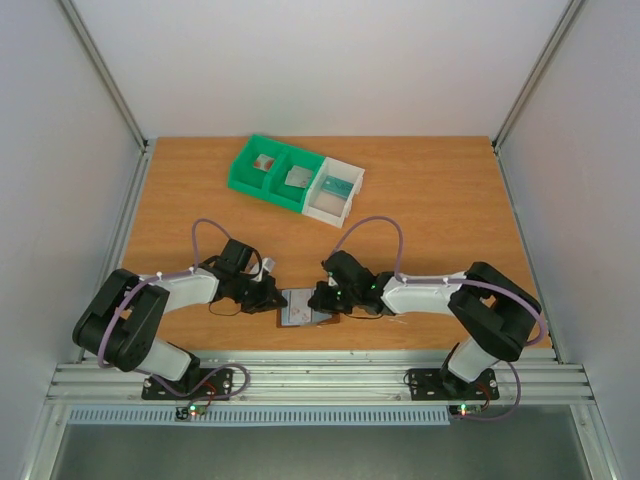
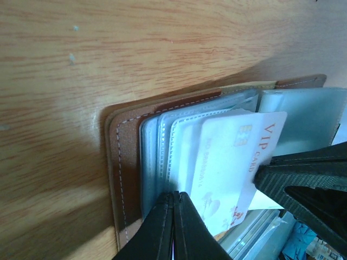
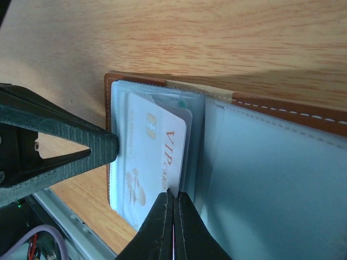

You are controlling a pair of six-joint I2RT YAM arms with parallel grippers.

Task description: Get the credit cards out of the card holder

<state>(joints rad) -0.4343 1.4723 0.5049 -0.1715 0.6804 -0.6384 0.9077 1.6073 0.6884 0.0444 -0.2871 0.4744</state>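
Card holder open, brown, clear-sleeved; left hand pinches it, right hand pinches white card.

I worked in a robotics lab cell. The evidence was as follows.

1. White panels closed off the back and both sides, held in aluminium posts.
2. A wooden table formed the floor of the enclosure.
3. Slotted aluminium rails ran along its near edge. The left arm and the right arm were bolted there side by side.
4. Purple cables looped exposed along each arm.
5. Small lit indicators glowed at the arm bases.
6. A row of bins, green and white, stood near the far edge of the table, holding small flat items.
7. Both wrist cameras showed the same wood grain at close range.
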